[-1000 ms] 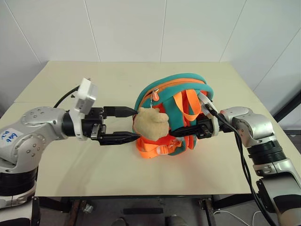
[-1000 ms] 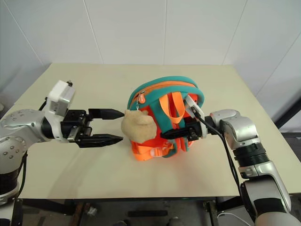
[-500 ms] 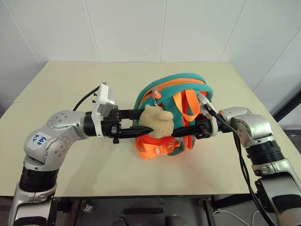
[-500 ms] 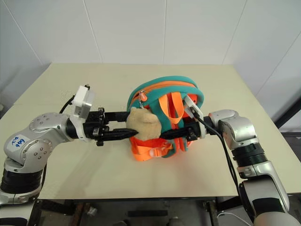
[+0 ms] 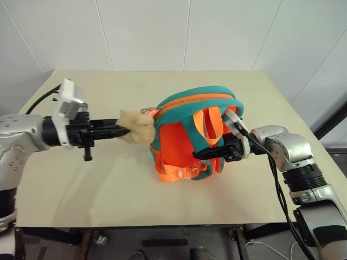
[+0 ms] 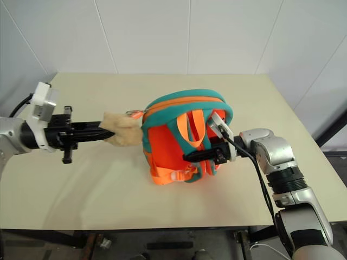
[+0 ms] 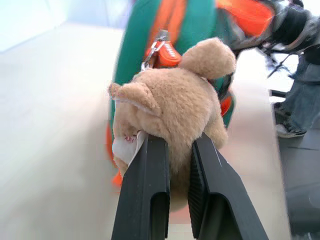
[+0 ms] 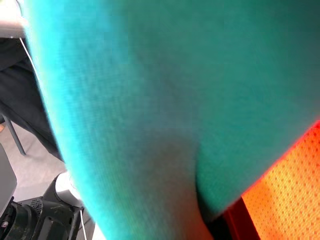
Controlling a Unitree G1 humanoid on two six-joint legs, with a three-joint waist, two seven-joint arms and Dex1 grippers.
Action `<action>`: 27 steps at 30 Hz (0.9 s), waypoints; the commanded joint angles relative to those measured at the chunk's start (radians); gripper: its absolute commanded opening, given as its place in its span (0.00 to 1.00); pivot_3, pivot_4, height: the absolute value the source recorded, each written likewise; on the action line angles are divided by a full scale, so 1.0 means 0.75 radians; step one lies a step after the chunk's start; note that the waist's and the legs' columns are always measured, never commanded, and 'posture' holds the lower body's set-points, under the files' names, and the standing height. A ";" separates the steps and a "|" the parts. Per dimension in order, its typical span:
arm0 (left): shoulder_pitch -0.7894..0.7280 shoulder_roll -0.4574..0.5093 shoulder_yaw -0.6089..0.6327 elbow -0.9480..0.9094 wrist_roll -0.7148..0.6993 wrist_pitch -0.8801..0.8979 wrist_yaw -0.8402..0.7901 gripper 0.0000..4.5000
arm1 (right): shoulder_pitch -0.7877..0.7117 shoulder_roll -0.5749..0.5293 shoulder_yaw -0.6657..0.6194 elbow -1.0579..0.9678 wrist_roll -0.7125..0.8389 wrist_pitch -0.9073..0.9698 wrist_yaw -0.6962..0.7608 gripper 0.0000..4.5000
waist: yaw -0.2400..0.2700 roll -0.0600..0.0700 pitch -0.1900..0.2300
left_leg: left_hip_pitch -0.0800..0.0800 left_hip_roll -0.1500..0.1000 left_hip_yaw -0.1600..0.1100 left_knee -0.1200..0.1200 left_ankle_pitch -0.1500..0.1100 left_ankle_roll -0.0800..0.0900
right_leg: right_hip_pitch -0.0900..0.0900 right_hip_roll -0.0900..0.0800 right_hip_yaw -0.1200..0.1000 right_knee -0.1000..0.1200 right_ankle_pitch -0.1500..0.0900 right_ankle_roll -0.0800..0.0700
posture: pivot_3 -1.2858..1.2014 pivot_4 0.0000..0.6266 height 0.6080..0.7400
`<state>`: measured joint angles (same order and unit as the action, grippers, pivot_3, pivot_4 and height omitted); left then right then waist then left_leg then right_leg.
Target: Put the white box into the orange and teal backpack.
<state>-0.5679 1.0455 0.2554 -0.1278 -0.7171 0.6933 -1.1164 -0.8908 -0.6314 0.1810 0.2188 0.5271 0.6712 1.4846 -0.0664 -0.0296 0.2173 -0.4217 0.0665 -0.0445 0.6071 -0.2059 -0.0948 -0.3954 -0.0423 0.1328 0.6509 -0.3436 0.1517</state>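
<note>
Standing at frame centre on the beige table (image 5: pixel 81 179): orange and teal backpack (image 5: pixel 187 135). Left gripper (image 5: pixel 123 130) pinching its tan plush toy charm (image 5: pixel 138 126); right gripper (image 5: pixel 201 154) clamped on teal strap edging.

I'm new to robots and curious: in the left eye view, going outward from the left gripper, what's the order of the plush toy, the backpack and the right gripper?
1. Plush toy charm: clamped in the left gripper.
2. Orange and teal backpack: just beyond the toy, mid-table.
3. Right gripper: at the backpack's far side, on a strap.
</note>
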 commanded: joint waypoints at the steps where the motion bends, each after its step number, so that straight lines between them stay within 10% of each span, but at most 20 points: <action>1: 0.116 0.031 -0.036 0.176 0.175 -0.211 -0.097 0.04 | 0.016 -0.013 -0.037 -0.046 0.005 0.007 -0.016 0.00 | -0.005 0.000 0.000 | 0.000 0.000 0.000 -0.001 0.000 0.000 | 0.000 0.000 0.000 0.000 0.000 0.000 | 0.52 0.24 1.00; 10: 0.116 -0.372 -0.352 0.494 0.468 -0.552 -0.020 0.04 | 0.146 -0.013 -0.159 -0.261 0.172 0.209 -0.142 0.00 | 0.017 0.000 0.000 | 0.000 0.000 0.000 -0.002 0.000 0.000 | 0.000 0.000 0.000 0.000 -0.001 -0.002 | 0.52 0.24 1.00; 19: 0.125 -0.477 -0.387 0.426 0.505 -0.602 -0.038 0.04 | 0.330 0.062 -0.282 -0.425 0.160 0.139 -0.433 0.00 | 0.021 0.000 -0.002 | 0.001 0.000 0.000 0.005 0.000 0.000 | 0.003 0.000 0.000 0.002 0.001 0.001 | 0.52 0.24 1.00; 27: 0.231 -0.295 -0.167 0.130 0.261 -0.294 -0.085 0.60 | 0.519 -0.084 -0.422 -0.687 0.158 0.050 -0.521 0.57 | 0.017 0.000 -0.001 | 0.000 0.000 0.000 -0.003 -0.001 0.001 | 0.001 0.000 0.000 -0.002 0.000 0.000 | 0.52 0.24 1.00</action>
<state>-0.4005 0.8043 0.0683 0.0340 -0.4570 0.4225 -1.1724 -0.5119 -0.6709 -0.0983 -0.2307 0.6442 0.7389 1.0974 -0.0538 -0.0296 0.2163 -0.4219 0.0665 -0.0446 0.6043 -0.2064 -0.0942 -0.3949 -0.0425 0.1330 0.6491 -0.3439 0.1517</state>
